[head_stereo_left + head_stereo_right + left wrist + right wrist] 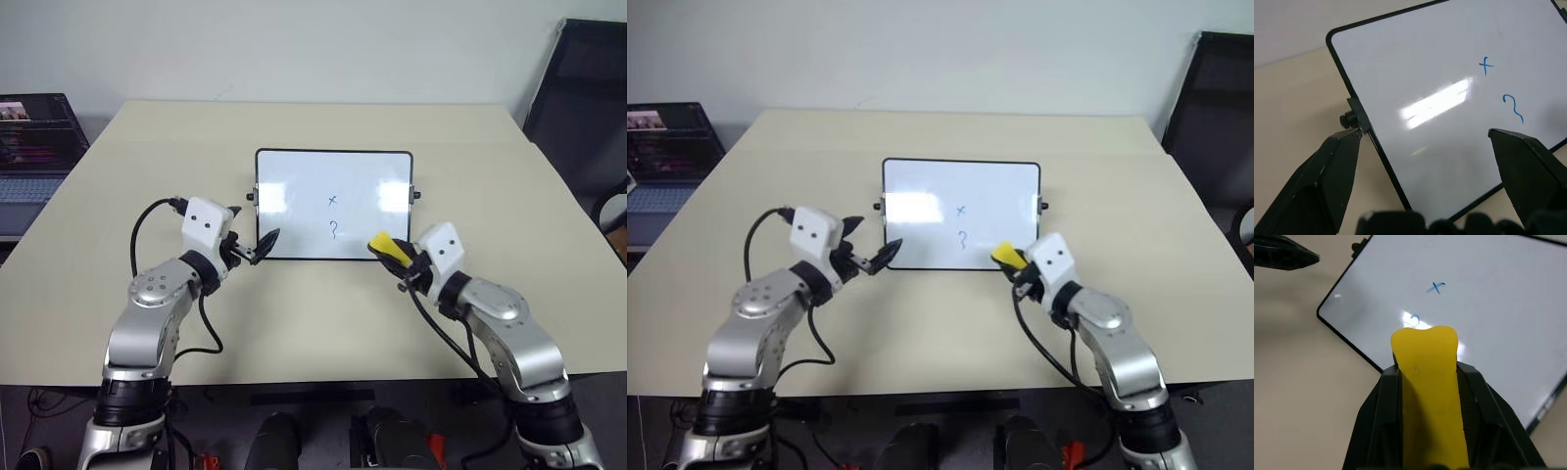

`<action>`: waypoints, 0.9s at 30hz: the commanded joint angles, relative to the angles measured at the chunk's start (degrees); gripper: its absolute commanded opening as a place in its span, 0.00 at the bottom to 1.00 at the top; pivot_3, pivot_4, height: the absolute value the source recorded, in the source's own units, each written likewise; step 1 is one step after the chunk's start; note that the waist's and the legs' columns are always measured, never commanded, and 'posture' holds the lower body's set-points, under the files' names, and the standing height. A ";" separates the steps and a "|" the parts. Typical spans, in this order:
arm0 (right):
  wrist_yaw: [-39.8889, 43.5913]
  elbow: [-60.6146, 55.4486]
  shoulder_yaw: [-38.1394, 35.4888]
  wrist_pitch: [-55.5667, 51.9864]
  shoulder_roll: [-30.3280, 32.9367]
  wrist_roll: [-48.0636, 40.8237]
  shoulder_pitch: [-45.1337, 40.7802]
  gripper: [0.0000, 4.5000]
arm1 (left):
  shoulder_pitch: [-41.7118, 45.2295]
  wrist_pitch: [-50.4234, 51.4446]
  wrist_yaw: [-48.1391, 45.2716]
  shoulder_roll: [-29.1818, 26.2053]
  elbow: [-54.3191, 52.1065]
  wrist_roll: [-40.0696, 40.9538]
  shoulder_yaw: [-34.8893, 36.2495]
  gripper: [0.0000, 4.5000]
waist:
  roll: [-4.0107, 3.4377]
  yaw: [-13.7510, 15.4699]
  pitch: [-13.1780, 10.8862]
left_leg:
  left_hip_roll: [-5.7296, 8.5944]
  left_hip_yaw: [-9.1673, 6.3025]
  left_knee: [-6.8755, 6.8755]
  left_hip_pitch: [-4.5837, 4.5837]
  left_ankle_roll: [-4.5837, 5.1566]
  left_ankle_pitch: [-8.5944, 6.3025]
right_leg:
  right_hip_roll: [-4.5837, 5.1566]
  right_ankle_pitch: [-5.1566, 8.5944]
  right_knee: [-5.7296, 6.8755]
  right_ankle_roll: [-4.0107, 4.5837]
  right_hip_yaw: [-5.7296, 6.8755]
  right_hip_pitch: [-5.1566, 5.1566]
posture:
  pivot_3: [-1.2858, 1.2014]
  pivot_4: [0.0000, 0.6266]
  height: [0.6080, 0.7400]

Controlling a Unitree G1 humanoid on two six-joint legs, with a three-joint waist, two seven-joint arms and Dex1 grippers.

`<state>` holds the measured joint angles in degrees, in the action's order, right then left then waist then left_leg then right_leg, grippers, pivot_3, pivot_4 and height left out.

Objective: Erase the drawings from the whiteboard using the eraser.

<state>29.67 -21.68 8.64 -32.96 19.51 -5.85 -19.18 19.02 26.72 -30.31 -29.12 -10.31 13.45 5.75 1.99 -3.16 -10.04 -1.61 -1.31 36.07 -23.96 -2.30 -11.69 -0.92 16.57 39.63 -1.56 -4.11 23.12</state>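
Note:
The whiteboard (pixel 294 191) stands propped up in the middle of the table, black-framed, with a small knob on each short side. Two blue drawings show on it: an "x" (pixel 333 201) and, lower down, a "?" squiggle (pixel 334 231). My right gripper (pixel 394 251) is shut on the yellow eraser (pixel 1427 367), whose tip hangs in front of the board's lower right corner, just short of the "?" (pixel 1413 319). At the board's lower left corner, by the knob (pixel 1348 119), my left gripper (pixel 261 247) stands open and holds nothing, one finger over the table and one in front of the board.
The beige table (pixel 313 323) has bare room all around the board. An open laptop (pixel 29 147) sits on a stand off the table's left side. A black chair (pixel 578 98) stands off its far right side.

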 commanded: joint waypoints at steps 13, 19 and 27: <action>-3.70 35.79 9.18 11.04 -6.81 12.03 -30.68 0.24 | 7.15 -0.81 -6.44 -2.37 4.79 -1.41 -5.62 1.00 | 0.02 0.06 -0.01 | 0.01 -0.04 -0.07 -0.12 0.00 -0.01 | 0.04 -0.17 -0.07 0.29 0.09 0.06 | 0.52 0.24 1.00; -3.11 45.60 10.86 14.63 -8.32 15.07 -34.54 0.24 | 7.03 1.15 -6.24 -2.15 2.00 -1.12 -6.53 1.00 | 0.02 0.06 -0.01 | 0.04 -0.07 -0.08 -0.19 0.00 -0.02 | 0.11 -0.17 -0.11 0.30 0.12 0.08 | 0.52 0.24 1.00; -4.13 48.51 10.01 15.73 -6.29 17.61 -34.40 0.24 | 6.46 2.32 -5.98 -2.19 0.25 -0.91 -6.38 1.00 | 0.02 0.02 -0.01 | 0.03 -0.08 -0.03 -0.08 0.00 -0.01 | 0.11 -0.17 0.10 0.29 0.10 0.05 | 0.52 0.24 1.00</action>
<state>28.87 25.18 21.26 -17.83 12.60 10.34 -52.30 25.17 29.09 -36.66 -31.24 -7.12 12.43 -0.98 2.01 -3.14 -10.04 -1.58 -1.39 36.06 -24.02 -2.31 -11.70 -0.81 16.39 39.77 -1.27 -4.01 23.17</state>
